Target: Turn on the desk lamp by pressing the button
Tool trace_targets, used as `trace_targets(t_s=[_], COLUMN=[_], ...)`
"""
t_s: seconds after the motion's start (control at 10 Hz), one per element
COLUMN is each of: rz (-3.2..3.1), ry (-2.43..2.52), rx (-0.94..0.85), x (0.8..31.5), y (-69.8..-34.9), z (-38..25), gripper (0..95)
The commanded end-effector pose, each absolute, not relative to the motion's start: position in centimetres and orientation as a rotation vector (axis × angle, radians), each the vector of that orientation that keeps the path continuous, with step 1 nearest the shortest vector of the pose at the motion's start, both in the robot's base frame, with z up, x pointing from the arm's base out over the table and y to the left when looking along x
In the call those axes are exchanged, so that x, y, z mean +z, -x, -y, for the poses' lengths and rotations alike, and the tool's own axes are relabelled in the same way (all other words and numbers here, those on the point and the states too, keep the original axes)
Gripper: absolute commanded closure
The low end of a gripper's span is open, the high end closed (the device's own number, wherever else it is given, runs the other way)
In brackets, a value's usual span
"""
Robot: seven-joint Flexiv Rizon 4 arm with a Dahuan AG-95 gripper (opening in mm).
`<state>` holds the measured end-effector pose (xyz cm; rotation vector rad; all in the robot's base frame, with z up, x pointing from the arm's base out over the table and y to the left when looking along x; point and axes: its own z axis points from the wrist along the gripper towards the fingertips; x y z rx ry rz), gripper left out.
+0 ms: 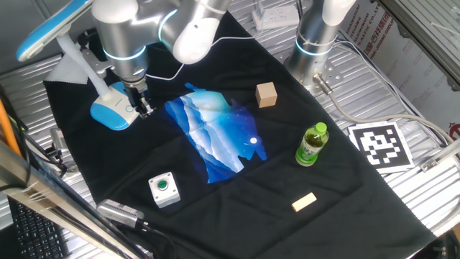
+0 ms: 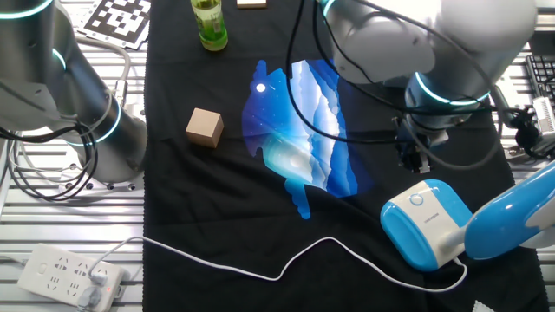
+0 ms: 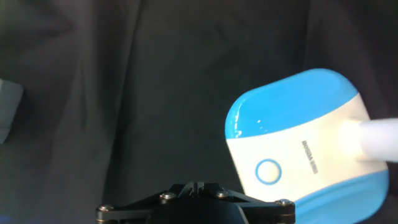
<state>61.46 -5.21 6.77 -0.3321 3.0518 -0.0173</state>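
Note:
The desk lamp's blue-and-white oval base [image 1: 111, 111] sits at the far left of the black cloth. It also shows in the other fixed view [image 2: 427, 224] and the hand view [image 3: 298, 137]. Its white neck [image 1: 80, 59] rises to the blue-edged head [image 1: 49, 30]. The button [image 3: 268, 171], small, round and white with a thin ring, sits on the base's white part and also shows in the other fixed view [image 2: 417, 200]. My gripper [image 1: 142, 106] hangs just beside the base, a little above the cloth, to the left of the button in the hand view [image 3: 196, 185]. Its fingertips touch each other.
A green push-button in a white box [image 1: 164, 189] lies near the front. A wooden cube [image 1: 266, 94], a green bottle [image 1: 312, 144], a small wooden block [image 1: 304, 202] and a blue printed patch [image 1: 215, 133] are on the cloth. A second arm's base [image 1: 316, 43] stands behind.

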Motion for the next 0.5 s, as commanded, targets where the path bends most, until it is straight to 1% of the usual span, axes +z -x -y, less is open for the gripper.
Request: trace_targets(t_s=[0.1, 0.5], rz=[-3.054, -3.052], ry=[0.327, 0.332], rx=[-0.011, -0.006], x=[6.89, 6.34], y=[-61.81, -62.13], z=[5.13, 5.08], gripper=[95.0, 95.0])
